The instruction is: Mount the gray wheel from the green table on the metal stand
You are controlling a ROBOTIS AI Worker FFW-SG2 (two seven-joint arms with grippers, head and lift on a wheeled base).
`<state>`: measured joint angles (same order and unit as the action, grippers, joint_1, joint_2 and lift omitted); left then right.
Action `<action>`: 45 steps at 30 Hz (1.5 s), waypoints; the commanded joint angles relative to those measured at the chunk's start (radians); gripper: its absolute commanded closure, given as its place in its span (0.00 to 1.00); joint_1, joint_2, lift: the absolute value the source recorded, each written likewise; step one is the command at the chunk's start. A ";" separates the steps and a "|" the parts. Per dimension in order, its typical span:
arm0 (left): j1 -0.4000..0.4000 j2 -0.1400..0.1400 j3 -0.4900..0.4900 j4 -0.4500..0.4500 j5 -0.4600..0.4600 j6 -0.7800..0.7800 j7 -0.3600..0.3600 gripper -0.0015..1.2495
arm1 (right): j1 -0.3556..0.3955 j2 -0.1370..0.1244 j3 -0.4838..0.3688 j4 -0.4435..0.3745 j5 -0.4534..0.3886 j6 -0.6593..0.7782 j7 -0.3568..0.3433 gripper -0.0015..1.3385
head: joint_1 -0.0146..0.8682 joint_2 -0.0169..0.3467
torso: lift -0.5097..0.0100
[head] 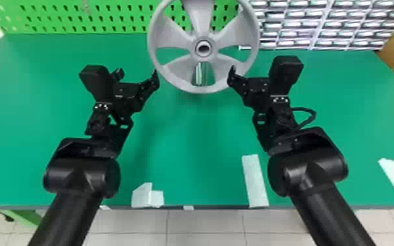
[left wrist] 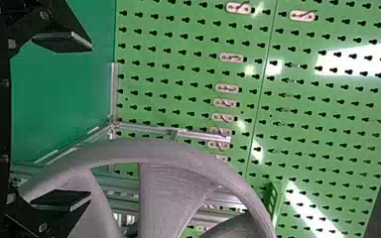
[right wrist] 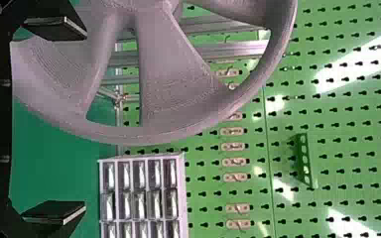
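Observation:
The gray wheel [head: 174, 77] is upright at the back middle of the table, its face toward me and a ringed hole at its hub. Silvery bars of the metal stand [left wrist: 201, 136] show behind the wheel [left wrist: 168, 154] in the left wrist view. My left gripper [head: 138, 76] is beside the lower left rim, and its fingers are wide apart in its own view [left wrist: 87, 121]. At the lower right rim is my right gripper [head: 255, 85], also open [right wrist: 85, 121], one finger overlapping the wheel [right wrist: 144, 135] in view. Whether either touches the wheel, I cannot tell.
Behind the green table [head: 189, 147] rises a green pegboard [head: 75, 16], with a rack of small drawers [head: 324, 24] at the back right. Pale tape strips [head: 254, 181] lie along the table's front part.

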<state>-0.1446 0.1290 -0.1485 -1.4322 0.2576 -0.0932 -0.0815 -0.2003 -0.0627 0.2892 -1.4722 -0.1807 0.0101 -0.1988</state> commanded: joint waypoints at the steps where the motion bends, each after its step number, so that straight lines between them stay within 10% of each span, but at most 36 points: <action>1: 0.050 0.003 0.033 -0.062 -0.018 0.026 -0.001 0.18 | 0.018 0.003 -0.015 0.000 0.020 -0.030 0.032 0.07 | 1.00 0.19 | 0.79; 45: 0.194 0.000 0.237 -0.175 -0.124 0.046 0.005 0.18 | 0.130 -0.003 -0.145 0.043 0.096 -0.144 0.268 0.08 | 1.00 0.19 | 0.79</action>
<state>0.0465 0.1300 0.0781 -1.6076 0.1332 -0.0442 -0.0775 -0.0747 -0.0650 0.1520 -1.4302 -0.0844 -0.1324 0.0654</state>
